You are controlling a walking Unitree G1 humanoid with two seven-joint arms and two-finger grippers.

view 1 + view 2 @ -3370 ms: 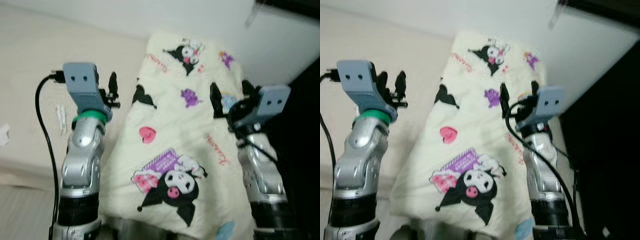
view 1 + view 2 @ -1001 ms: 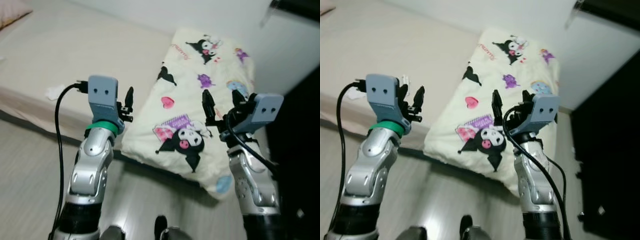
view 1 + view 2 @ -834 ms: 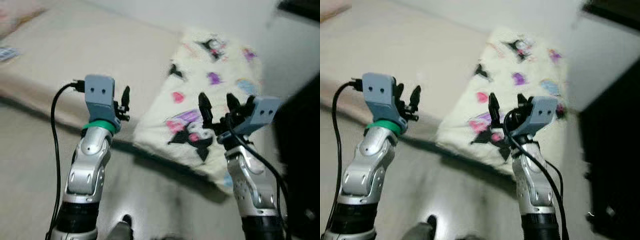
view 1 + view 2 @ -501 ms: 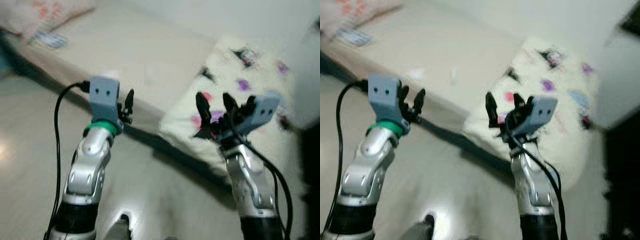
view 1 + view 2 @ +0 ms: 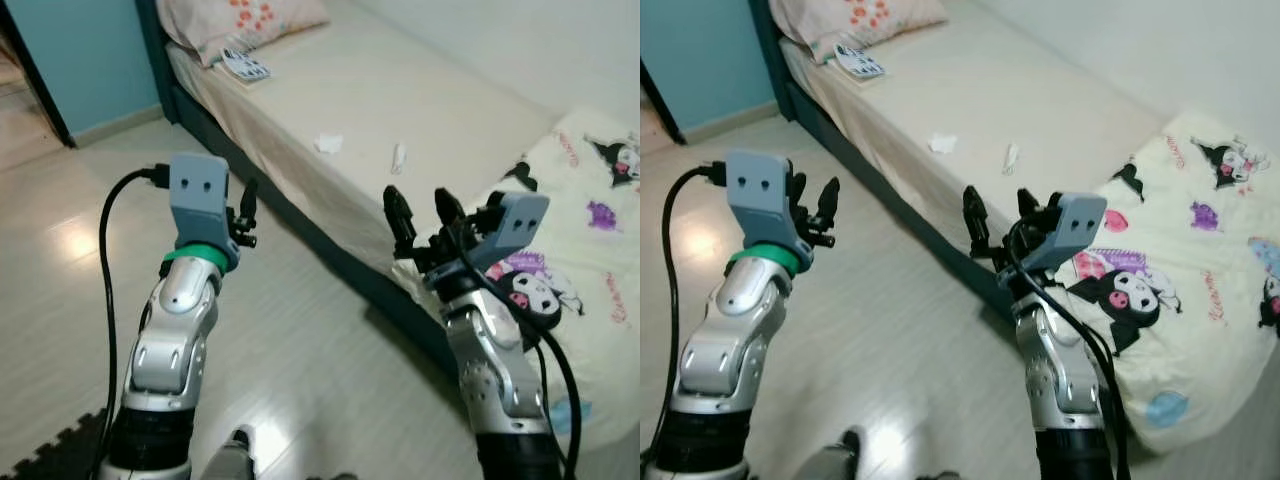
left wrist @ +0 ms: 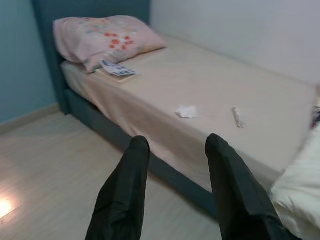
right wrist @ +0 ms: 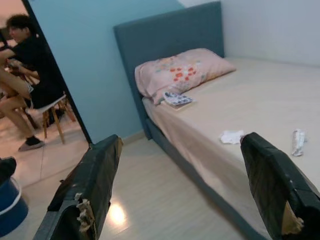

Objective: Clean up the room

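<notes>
Head views: bed (image 5: 450, 110) with beige sheet and dark blue base runs along the white wall. On it lie a floral pillow (image 5: 240, 18), a booklet (image 5: 245, 67), a crumpled tissue (image 5: 328, 144) and a small wrapper (image 5: 398, 155); a cartoon-print blanket (image 5: 1180, 290) covers the foot end. Left tool (image 5: 245, 212) and right tool (image 5: 422, 215) are raised over pale floor (image 5: 300, 340), both empty, well apart from the tissue.

Left wrist view: fingers (image 6: 125, 190) spread apart, tissue (image 6: 187, 111) beyond.

Right wrist view: fingers (image 7: 95, 180) spread wide; seated person (image 7: 25, 75) past the doorway.
</notes>
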